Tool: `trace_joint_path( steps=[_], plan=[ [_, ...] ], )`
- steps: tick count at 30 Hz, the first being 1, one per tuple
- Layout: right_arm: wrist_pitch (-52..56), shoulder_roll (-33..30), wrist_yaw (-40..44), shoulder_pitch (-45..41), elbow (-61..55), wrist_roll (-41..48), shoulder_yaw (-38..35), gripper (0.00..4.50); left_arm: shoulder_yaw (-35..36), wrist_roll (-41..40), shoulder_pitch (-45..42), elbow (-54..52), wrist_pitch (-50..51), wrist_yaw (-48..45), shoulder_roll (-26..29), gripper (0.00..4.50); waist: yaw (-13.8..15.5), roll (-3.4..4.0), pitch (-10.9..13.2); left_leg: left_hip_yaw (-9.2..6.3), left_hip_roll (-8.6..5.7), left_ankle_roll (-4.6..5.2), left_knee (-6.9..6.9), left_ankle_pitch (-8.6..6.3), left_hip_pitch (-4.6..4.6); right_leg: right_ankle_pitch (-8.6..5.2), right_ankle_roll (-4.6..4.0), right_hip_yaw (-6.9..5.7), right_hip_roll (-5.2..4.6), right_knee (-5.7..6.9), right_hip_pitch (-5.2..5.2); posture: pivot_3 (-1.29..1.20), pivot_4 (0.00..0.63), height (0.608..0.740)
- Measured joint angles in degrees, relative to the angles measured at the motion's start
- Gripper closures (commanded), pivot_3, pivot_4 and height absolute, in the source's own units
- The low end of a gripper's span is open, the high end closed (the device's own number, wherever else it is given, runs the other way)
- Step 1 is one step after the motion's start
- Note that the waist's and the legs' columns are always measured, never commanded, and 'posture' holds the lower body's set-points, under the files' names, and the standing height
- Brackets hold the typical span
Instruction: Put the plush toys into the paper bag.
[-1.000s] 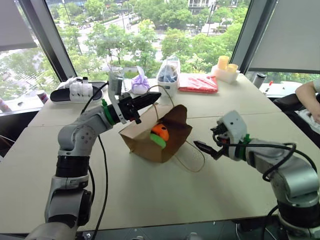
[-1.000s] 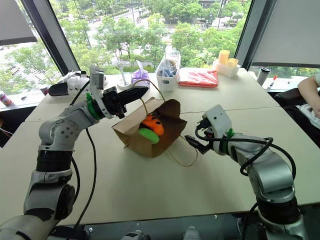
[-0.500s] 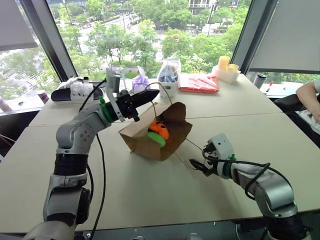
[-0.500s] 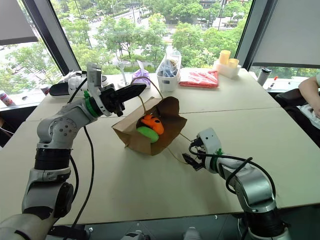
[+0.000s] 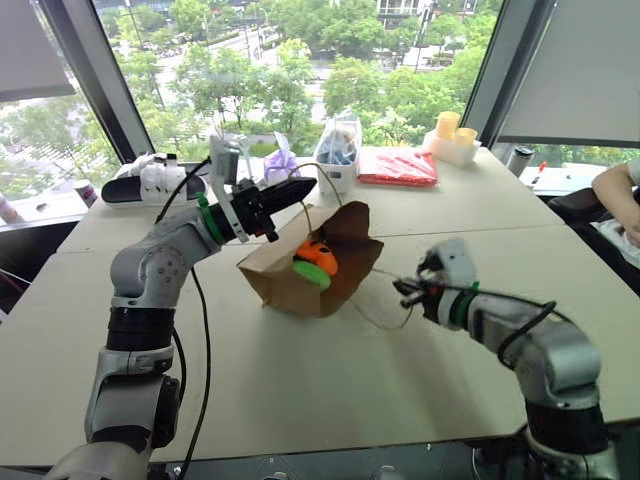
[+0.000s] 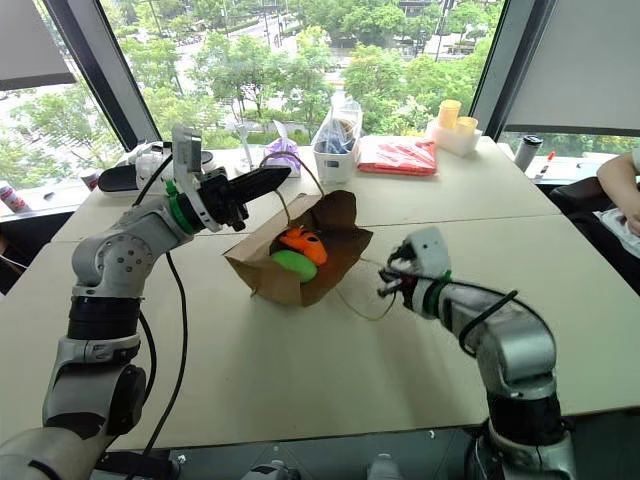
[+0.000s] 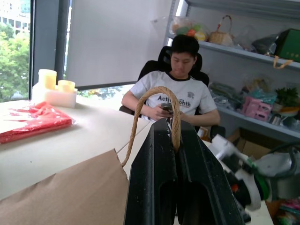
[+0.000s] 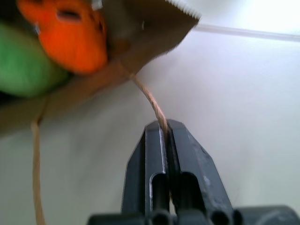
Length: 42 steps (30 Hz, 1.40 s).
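Handles both pinched now. My right gripper (image 8: 165, 127), which stood open beside the bag a second ago, dipped to the table and has since come up clamped on the bag's near handle (image 8: 149, 100); the wrist view shows the twisted cord running straight into the closed fingers. My left gripper (image 7: 174, 136) has not moved and stays clamped on the far handle (image 7: 154, 93), holding it up above the bag (image 5: 290, 283).

Bag lies on its side on the table (image 5: 300, 400), mouth toward me and to my right. Both toys sit just inside the mouth: orange toy (image 5: 320, 256) on top, green toy (image 5: 311, 273) touching it below.

My reading: toys are in, so the loading looks done. With a handle in each gripper I can now spread the mouth or tip the bag upright so the toys slide deeper. Risk: thin cord could slip, and toys near the lip could roll out if I tilt the wrong way.

Writing: no print that I can find on the bag or toys. A seated person (image 7: 174, 91) in the left wrist view has lettering on a white shirt; I cannot read it with confidence.
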Motion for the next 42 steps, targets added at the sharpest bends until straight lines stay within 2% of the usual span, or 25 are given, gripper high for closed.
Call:
trace_joint_path(
  steps=[4,6,9,16,19,24,28,30,32,34,35,36,37,38,40,42],
  plan=[
    [10.11,1.39,-0.3,-16.12,2.1,6.17,-12.79,4.45,2.98,-2.13,-0.23,-0.35,0.85,2.86,-0.17,4.5,0.07,0.01,0.01,-0.04,0.02,0.03,-0.06,-0.02,-0.01,0.01,-0.01,-0.03,0.0,0.0,-0.04,0.0,0.15,0.74],
    [14.56,1.1,-0.51,-22.13,4.27,7.47,-16.15,4.45,3.92,-3.31,-0.2,-1.14,2.02,4.31,-0.03,4.5,0.16,0.0,0.0,-0.04,0.0,0.03,-0.07,-0.02,-0.02,0.01,-0.01,-0.06,-0.01,0.0,-0.02,0.0,0.15,0.74],
    [18.11,0.95,-1.28,-26.82,9.02,8.31,-17.63,4.45,5.55,-5.91,0.33,-4.04,4.53,6.66,0.12,4.5,0.04,0.0,0.0,-0.02,0.0,0.03,-0.06,-0.02,-0.06,0.01,-0.01,-0.04,-0.04,0.0,-0.06,0.0,0.15,0.74],
    [18.2,0.14,-3.37,-27.87,14.46,11.38,-17.45,4.45,7.52,-11.98,5.99,-10.54,9.7,11.79,0.2,4.5,-0.12,0.01,0.0,0.02,0.01,0.0,-0.07,-0.01,-0.07,0.01,-0.01,-0.01,-0.04,0.02,-0.11,0.0,0.15,0.74],
    [18.2,1.41,-4.17,-27.53,14.09,12.65,-17.08,4.45,6.99,-11.92,9.62,-11.27,9.75,12.82,-0.87,4.5,-0.21,0.01,0.0,0.03,0.02,0.0,-0.07,-0.01,-0.06,0.01,-0.01,-0.01,-0.02,0.02,-0.12,0.0,0.15,0.74],
    [18.21,6.43,-5.76,-20.17,11.36,12.61,-15.05,4.45,4.31,-5.65,15.95,-6.3,5.51,11.5,-0.65,4.5,-0.18,0.01,-0.01,0.07,0.02,-0.02,-0.05,0.01,-0.04,0.01,-0.02,0.01,-0.03,0.04,-0.12,0.0,0.15,0.74],
    [18.0,8.37,-7.88,-19.76,11.13,12.0,-15.21,4.45,2.73,-0.02,17.25,-0.79,0.89,10.22,0.02,4.5,-0.09,0.02,-0.01,0.06,0.02,-0.05,-0.04,0.03,-0.07,0.02,-0.03,0.01,-0.02,0.05,-0.16,0.0,0.15,0.74],
    [17.0,8.35,-9.01,-19.9,11.16,11.28,-15.21,3.89,2.83,1.01,15.97,0.74,-0.38,10.01,0.07,4.5,0.17,0.02,-0.01,0.03,0.0,-0.03,0.0,0.01,-0.11,0.02,-0.03,-0.01,-0.03,0.04,-0.15,0.0,0.15,0.74],
    [16.41,8.3,-9.67,-20.43,11.69,10.87,-15.81,3.07,2.93,1.27,13.88,1.62,-0.96,9.85,-0.01,3.94,0.23,0.02,-0.01,0.02,-0.02,-0.01,0.02,0.0,-0.13,0.02,-0.03,0.0,-0.04,0.03,-0.14,0.0,0.15,0.74],
    [15.91,8.06,-9.84,-20.88,12.04,10.83,-16.67,2.02,2.96,1.56,11.8,2.21,-1.66,9.53,-0.29,3.11,0.11,0.02,-0.01,0.03,-0.02,0.0,0.01,-0.01,-0.12,0.02,-0.02,-0.01,-0.04,0.04,-0.14,0.0,0.15,0.74],
    [15.74,7.83,-9.91,-20.99,12.07,10.84,-17.06,1.74,2.96,1.59,10.98,2.29,-1.84,9.28,-0.42,2.81,0.01,0.02,-0.01,0.03,0.0,0.0,-0.01,0.0,-0.12,0.02,-0.02,-0.01,-0.03,0.04,-0.15,0.0,0.15,0.74],
    [15.71,7.57,-10.04,-21.19,12.15,10.83,-17.39,1.02,2.96,1.6,10.46,2.32,-2.14,9.16,-0.58,2.11,-0.03,0.02,-0.01,0.03,0.0,-0.02,-0.02,0.01,-0.12,0.02,-0.02,-0.01,-0.03,0.04,-0.16,0.0,0.15,0.74],
    [15.7,7.31,-10.12,-21.45,12.16,10.84,-17.65,0.62,2.97,1.6,10.0,2.4,-2.33,9.09,-0.88,1.7,-0.12,0.02,-0.01,0.03,0.0,-0.02,-0.03,0.01,-0.11,0.02,-0.02,-0.01,-0.03,0.04,-0.17,0.0,0.15,0.74],
    [15.67,6.98,-10.18,-21.73,12.16,10.84,-17.86,0.05,2.96,1.6,9.56,2.45,-2.35,9.05,-1.32,1.14,-0.22,0.02,-0.01,0.04,0.01,-0.02,-0.03,0.01,-0.11,0.02,-0.02,-0.01,-0.03,0.04,-0.17,0.0,0.15,0.74],
    [15.4,6.85,-10.39,-22.43,12.2,10.84,-18.59,0.0,2.89,1.57,8.9,2.49,-2.34,9.05,-1.95,0.15,-0.32,0.02,-0.01,0.04,0.02,-0.01,-0.05,0.0,-0.11,0.02,-0.02,-0.01,-0.02,0.04,-0.18,0.0,0.15,0.74],
    [15.19,6.72,-10.94,-23.48,12.4,10.82,-19.2,0.0,2.94,1.02,8.28,2.4,-1.89,9.03,-2.17,0.06,-0.31,0.02,-0.01,0.04,0.03,0.0,-0.06,-0.01,-0.11,0.02,-0.02,-0.01,-0.02,0.05,-0.19,0.0,0.15,0.74]
  ],
)
